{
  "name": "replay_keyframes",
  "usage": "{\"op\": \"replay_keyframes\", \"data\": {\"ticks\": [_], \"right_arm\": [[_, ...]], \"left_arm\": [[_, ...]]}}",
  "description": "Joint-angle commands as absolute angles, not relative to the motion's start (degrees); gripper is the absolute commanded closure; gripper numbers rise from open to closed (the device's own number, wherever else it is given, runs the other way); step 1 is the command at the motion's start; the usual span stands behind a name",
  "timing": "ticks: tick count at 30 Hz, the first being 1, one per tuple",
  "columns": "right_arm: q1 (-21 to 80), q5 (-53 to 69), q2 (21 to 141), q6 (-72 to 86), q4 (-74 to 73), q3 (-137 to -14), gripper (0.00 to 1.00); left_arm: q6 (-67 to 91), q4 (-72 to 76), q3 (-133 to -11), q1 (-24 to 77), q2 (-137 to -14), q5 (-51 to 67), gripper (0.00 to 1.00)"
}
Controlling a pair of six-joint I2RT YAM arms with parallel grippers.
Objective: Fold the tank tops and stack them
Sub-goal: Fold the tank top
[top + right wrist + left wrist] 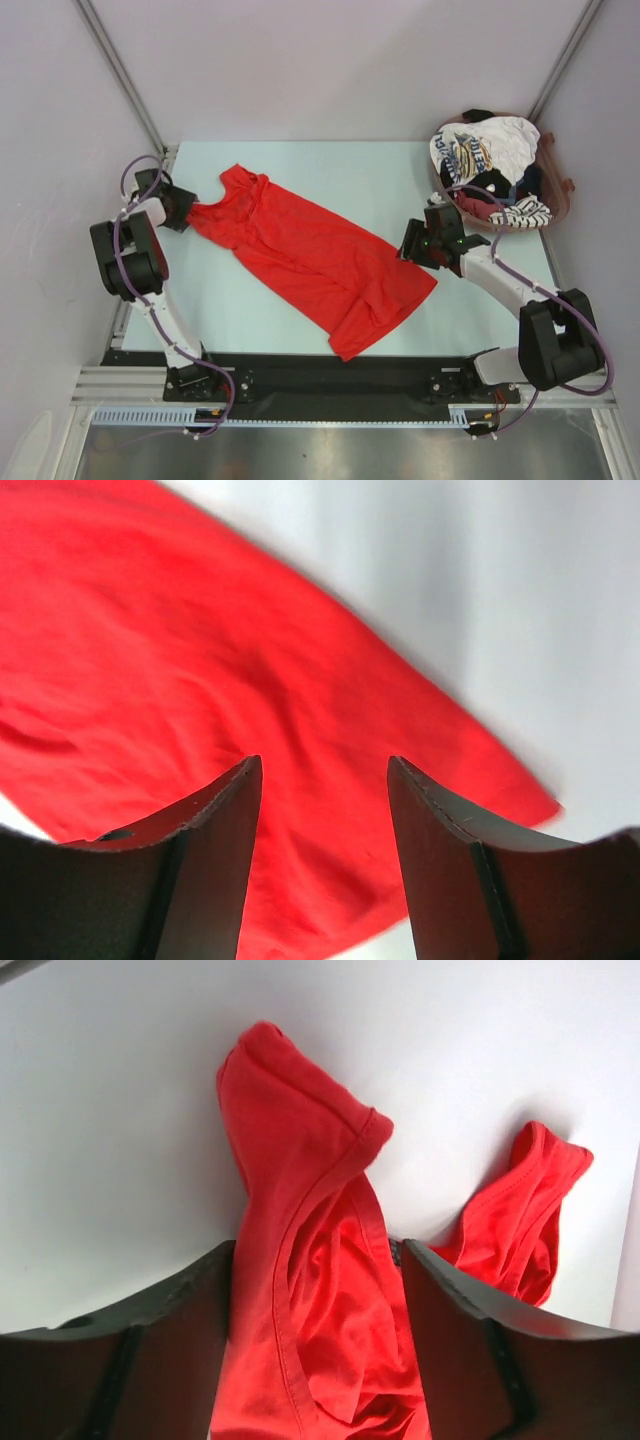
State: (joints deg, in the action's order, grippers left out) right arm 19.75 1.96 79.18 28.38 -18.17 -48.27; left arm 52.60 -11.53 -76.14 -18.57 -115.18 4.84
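The bright red tank top (310,255) lies spread out diagonally on the table, straps at the far left and hem at the near right. My left gripper (183,212) is at its strap end. In the left wrist view the jaws (318,1245) stand wide apart with bunched red cloth (300,1160) lying between them. My right gripper (412,243) is open and empty just above the hem's right edge; the red cloth (150,650) shows beneath its jaws (324,760). The white printed top (480,150), the striped top (520,213) and a dark one (478,116) lie piled in a basket.
The pink basket (562,200) stands at the table's far right corner, just behind the right arm. Grey enclosure walls and metal frame posts (120,70) ring the table. A black strip (320,378) runs along the near edge between the arm bases.
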Motion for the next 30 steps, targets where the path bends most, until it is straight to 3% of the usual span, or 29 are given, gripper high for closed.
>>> {"op": "replay_keyframes", "data": {"ticks": [1, 6, 11, 13, 19, 30], "right_arm": [[16.6, 1.7, 74.5, 27.2, -18.3, -45.5, 0.41], [14.5, 0.1, 69.2, 28.2, -20.2, -40.3, 0.42], [11.2, 0.1, 65.4, 29.7, -20.9, -36.2, 0.43], [10.4, 0.2, 65.0, 30.1, -21.1, -34.9, 0.43], [7.7, 2.8, 65.7, 31.4, -19.0, -31.8, 0.44], [6.9, 3.0, 64.4, 30.3, -19.6, -31.0, 0.44]], "left_arm": [[50.7, -8.9, -74.9, -18.4, -110.2, 4.0, 0.28], [43.4, -15.1, -80.2, -15.7, -108.7, -3.8, 0.16], [38.5, -17.5, -85.4, -11.3, -107.6, -9.9, 0.10], [35.3, -15.5, -87.6, -9.1, -107.8, -8.6, 0.00], [34.0, -25.5, -108.2, -6.5, -122.3, -3.2, 0.01], [36.4, -27.1, -121.1, -5.6, -138.2, -0.4, 0.07]]}}
